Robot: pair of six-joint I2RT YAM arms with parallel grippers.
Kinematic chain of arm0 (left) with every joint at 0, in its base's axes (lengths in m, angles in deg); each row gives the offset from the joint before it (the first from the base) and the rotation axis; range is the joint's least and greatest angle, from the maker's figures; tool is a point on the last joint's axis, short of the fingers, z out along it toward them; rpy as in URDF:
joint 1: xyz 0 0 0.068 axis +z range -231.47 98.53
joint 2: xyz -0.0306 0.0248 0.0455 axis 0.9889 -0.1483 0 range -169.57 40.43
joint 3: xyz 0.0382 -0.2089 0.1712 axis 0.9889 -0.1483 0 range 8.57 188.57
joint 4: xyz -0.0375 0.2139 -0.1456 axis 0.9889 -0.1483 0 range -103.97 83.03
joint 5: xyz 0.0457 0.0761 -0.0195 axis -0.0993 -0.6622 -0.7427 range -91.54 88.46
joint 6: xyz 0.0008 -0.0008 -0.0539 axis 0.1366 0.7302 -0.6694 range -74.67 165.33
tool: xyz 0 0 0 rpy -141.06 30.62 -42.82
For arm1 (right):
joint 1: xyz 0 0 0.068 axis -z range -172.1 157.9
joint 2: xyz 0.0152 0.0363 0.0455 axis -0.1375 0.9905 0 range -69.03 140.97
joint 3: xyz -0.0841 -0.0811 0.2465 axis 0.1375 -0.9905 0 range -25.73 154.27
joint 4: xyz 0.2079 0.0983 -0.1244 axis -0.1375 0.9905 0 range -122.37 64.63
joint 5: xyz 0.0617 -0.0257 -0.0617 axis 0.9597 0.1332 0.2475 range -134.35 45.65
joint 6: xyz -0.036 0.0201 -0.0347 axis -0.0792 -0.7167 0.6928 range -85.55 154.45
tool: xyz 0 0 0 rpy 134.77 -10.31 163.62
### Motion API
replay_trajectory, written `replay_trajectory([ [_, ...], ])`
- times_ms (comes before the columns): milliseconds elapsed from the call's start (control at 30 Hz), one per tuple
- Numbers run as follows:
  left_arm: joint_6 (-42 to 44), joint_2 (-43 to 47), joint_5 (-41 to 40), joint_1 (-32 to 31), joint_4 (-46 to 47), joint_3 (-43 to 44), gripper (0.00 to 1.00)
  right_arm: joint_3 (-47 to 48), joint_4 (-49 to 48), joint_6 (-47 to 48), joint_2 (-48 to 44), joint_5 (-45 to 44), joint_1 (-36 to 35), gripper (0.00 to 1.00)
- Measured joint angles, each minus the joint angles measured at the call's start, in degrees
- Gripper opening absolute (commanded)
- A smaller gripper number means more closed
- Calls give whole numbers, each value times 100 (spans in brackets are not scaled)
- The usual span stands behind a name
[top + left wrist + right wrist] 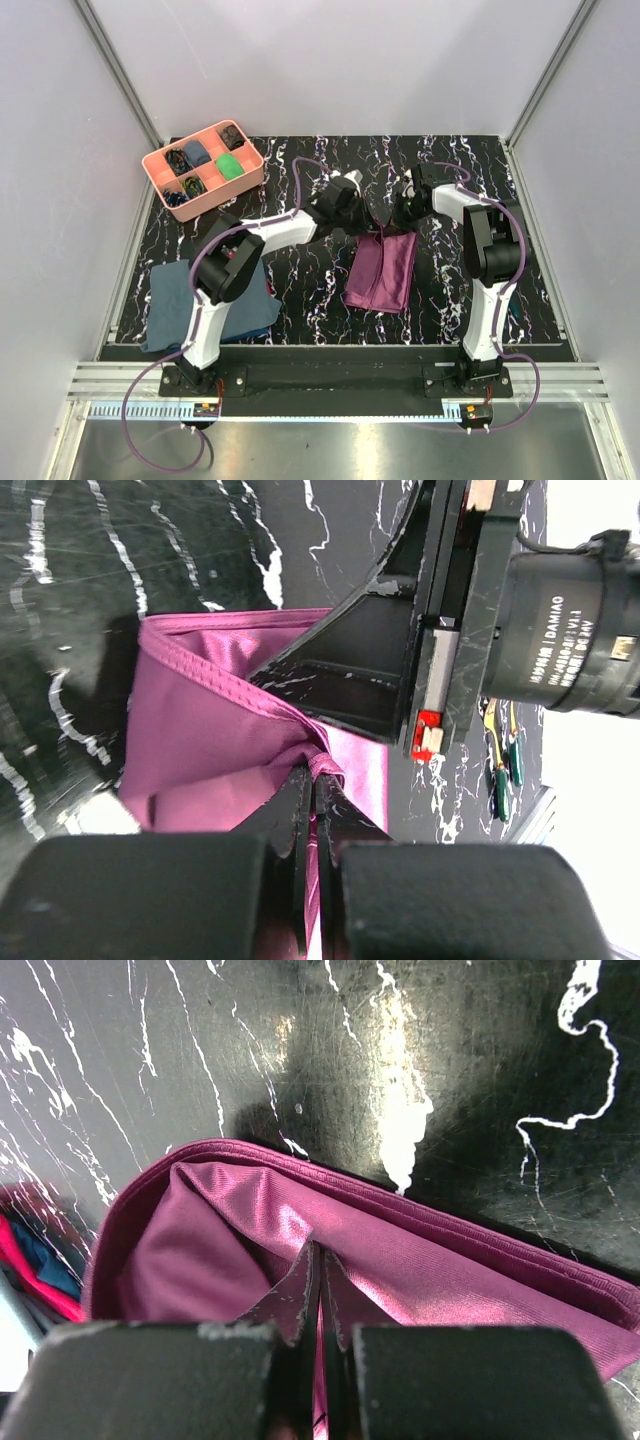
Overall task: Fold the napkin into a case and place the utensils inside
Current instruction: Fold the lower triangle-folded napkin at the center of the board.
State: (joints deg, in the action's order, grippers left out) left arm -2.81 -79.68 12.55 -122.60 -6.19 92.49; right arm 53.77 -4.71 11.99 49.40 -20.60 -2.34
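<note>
From above, the napkin lay folded into an oblong near the middle of the black marbled table, between the two arms. Its far edge sat right under both hands. The left gripper reached in from the left and the right gripper from the right, the two nearly meeting over that edge. From up there I could not tell how their fingers stood. A pink tray with small items in it stood at the far left corner. A blue cloth was spread at the near left, partly under the left arm, with a bit of red cloth showing at its right side.

Through the left wrist camera, the left gripper was pinched tight on a bunched fold of the napkin's hemmed edge, with no gap between the fingers. The cloth spread away to the left over the table, its top layer lifted and puckered toward the pinch. The right arm's black body filled the upper right. Beyond it, the utensils lay on the bare table, green handles showing, well apart from the napkin.

Through the right wrist camera, the right gripper was likewise clamped fully shut on a pleat of the napkin. Several layers showed along its rounded folded edge. The red cloth and the blue cloth peeked in at the left border.
</note>
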Motion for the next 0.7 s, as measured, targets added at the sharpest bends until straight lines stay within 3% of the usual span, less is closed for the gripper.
replay_trajectory([
  [700, -157, -592, -44, -177, 409, 149, 3, 153, 542, 138, -481, -297, 262, 0],
])
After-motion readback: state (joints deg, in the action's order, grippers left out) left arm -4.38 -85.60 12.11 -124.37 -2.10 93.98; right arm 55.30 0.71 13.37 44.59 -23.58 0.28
